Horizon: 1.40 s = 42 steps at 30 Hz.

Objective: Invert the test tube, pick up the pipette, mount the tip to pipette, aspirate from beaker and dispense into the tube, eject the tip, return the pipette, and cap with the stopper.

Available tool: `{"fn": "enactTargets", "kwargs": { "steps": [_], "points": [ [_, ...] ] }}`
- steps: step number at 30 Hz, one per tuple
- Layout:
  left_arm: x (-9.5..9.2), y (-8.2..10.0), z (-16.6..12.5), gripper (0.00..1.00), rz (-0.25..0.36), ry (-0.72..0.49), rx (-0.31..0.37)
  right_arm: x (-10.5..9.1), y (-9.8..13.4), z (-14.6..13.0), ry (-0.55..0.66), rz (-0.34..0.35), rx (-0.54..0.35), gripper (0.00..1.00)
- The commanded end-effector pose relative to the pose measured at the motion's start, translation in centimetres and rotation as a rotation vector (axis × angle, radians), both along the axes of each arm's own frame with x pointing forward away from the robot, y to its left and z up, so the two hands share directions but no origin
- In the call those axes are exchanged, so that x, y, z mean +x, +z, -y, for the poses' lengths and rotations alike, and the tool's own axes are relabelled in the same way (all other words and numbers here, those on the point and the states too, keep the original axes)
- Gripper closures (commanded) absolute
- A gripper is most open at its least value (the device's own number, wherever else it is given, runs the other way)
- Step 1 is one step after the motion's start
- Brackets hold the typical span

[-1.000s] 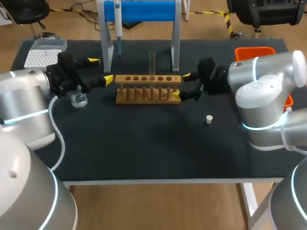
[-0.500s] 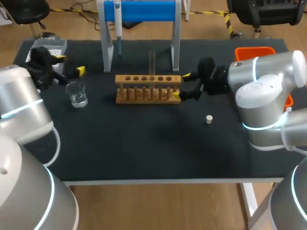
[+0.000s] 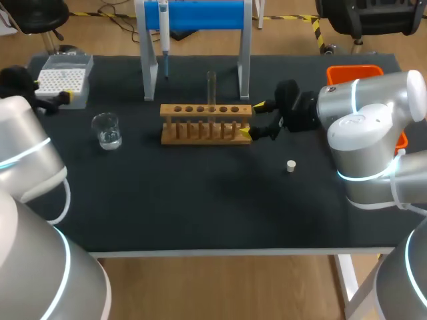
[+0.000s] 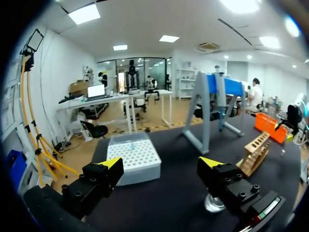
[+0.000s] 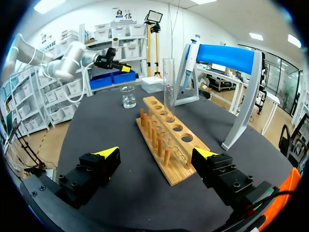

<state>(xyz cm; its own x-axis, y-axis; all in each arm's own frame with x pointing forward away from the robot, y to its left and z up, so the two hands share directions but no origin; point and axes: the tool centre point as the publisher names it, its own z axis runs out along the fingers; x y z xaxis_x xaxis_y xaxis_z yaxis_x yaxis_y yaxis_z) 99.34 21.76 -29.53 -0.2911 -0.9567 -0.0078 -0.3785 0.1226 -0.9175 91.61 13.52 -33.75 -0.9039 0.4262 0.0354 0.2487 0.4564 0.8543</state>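
Right tool (image 3: pixel 252 120) gapes toward clear, upright test tube (image 3: pixel 211 87).

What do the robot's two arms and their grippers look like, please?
Both the left arm and right arm are rounded silver-grey links with glowing pale-blue rings. The left gripper and right gripper are black, blocky and bolted, with two yellow-tipped fingers each.

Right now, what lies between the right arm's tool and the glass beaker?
The wooden test tube rack, holding one upright test tube, stretches between the right tool and the beaker; the head view shows it best.
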Motion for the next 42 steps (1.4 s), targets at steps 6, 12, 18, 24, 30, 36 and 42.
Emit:
{"fn": "enactTargets", "kwargs": {
  "steps": [6,12,18,24,30,36,42],
  "points": [
    [1.2,-1.1,-0.7,0.00,-0.020,0.075,0.016,0.0,0.1,0.1,0.001,-0.001,-0.001,0.00],
    [1.6,-1.4,-1.0,0.00,-0.036,0.102,0.019,0.0,0.1,0.1,0.001,-0.001,-0.001,0.00],
    [2.8,-1.3,-0.4,0.00,-0.045,0.120,0.029,0.0,0.1,0.1,0.001,-0.001,-0.001,0.00],
    [4.0,-1.3,0.3,0.00,-0.066,0.128,0.044,0.0,0.1,0.1,0.001,-0.001,-0.001,0.00],
    [5.1,-1.3,0.5,0.00,-0.101,0.156,0.059,0.0,0.1,0.1,0.001,-0.001,-0.001,0.00],
    [6.2,-1.4,0.2,0.00,-0.122,0.192,0.057,0.0,0.1,0.1,0.001,-0.001,-0.001,0.00],
    [7.2,-1.7,0.1,0.00,-0.172,0.189,0.069,0.0,0.1,0.1,0.001,-0.001,-0.001,0.00]
  ]
}}
